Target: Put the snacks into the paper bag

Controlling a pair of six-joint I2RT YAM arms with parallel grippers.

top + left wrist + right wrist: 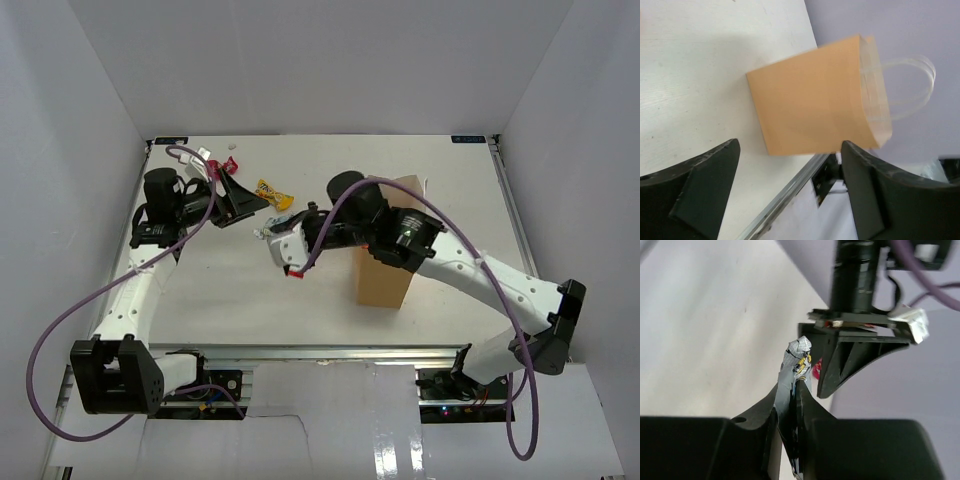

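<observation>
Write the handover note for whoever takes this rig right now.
Grippers: the left gripper is open and empty. The right gripper is shut on a silver foil packet, held left of the upright paper bag.
Loose: a yellow packet and a small red packet lie beside the left gripper.
Done: one packet gripped; the bag's contents are hidden.
Left: drop this packet in the bag, then fetch the other two.

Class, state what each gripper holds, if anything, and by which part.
Right gripper pinches a foil packet by one end; left gripper holds nothing.

Right gripper [791,390] tight on foil packet [799,351]
</observation>
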